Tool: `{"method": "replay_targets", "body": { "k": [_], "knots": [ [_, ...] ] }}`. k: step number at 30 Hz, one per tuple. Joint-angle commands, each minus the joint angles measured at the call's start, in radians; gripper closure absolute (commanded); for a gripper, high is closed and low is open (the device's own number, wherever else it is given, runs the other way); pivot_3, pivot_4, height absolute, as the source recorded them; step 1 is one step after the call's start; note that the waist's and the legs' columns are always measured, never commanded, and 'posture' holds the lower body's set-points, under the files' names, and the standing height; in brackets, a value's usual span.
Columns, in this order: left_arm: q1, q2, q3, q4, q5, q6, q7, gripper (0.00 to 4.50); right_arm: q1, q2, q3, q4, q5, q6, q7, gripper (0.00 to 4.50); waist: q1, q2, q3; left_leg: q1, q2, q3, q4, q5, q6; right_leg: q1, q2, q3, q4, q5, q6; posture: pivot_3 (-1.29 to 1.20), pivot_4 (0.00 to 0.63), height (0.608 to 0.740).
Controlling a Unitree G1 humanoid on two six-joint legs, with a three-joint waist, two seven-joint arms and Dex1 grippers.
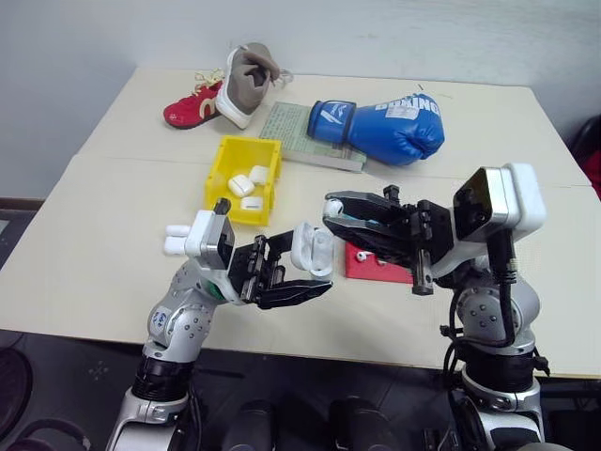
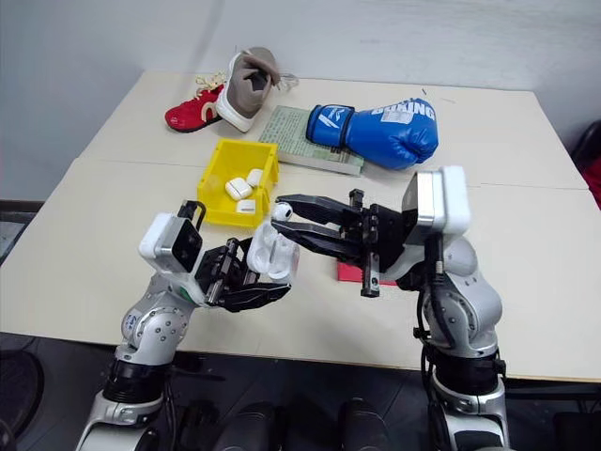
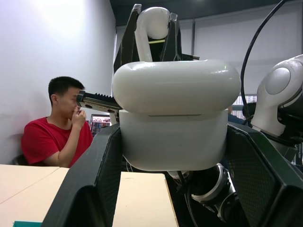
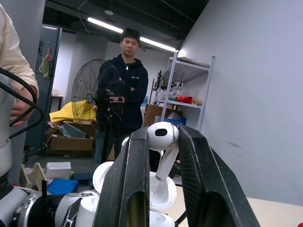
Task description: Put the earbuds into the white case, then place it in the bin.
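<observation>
The left gripper (image 1: 315, 274) is closed tight on a small shiny white case (image 1: 312, 250) with round corners, held up in the air over the near edge of the pale table (image 1: 103, 272). The case's flip lid is open in the head views. The right gripper (image 1: 331, 212) comes in from the other side, and its two black fingers pinch one tiny white earbud with a stem (image 4: 162, 142). That earbud sits right above the open case, very close to it, but I cannot tell if they touch. Under the right arm lies a flat red tray (image 1: 374, 265) with another little white earbud (image 1: 362, 256) on it. By the left arm's wrist, two more white cases (image 1: 177, 239) lie on the table. A bit further back is the small bright yellow plastic bin (image 1: 222, 171), and three white cases (image 1: 250, 187) rest inside it. Behind the bin lies a greenish book (image 1: 296, 132), with a big blue boxing glove (image 1: 385, 127) partly on top of it. At the far end of the table are a red shoe (image 1: 190, 110) and a white and grey shoe (image 1: 246, 83), side by side. In the wrist views, one person in a red shirt (image 3: 57, 127) sits by a wall, and another person in a dark top (image 4: 124, 90) stands with arms crossed beside a black fan (image 4: 94, 97).
</observation>
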Motion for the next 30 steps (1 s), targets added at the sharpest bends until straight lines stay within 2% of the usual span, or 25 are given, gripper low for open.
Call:
{"method": "replay_targets", "body": {
  "k": [1,30],
  "knots": [
    [-0.016,-0.001,0.017,-0.038,-0.022,0.008,0.003,1.72,0.007,-0.003,0.018,0.003,-0.005,-0.051,0.009,4.06,0.0,0.0,0.0,0.0,0.0,0.0,0.0,0.0,0.0,0.0,0.0,0.0,0.0,0.0,0.0,0.0,0.15,0.74],
    [-0.013,-0.005,-0.004,-0.056,0.026,-0.003,-0.01,1.72,0.045,-0.079,0.131,0.133,-0.079,-0.163,0.095,4.06,0.0,0.0,0.0,0.0,0.0,0.0,0.0,0.0,0.0,0.0,0.0,0.0,-0.001,0.0,0.0,0.0,0.15,0.74]
  ]
}}
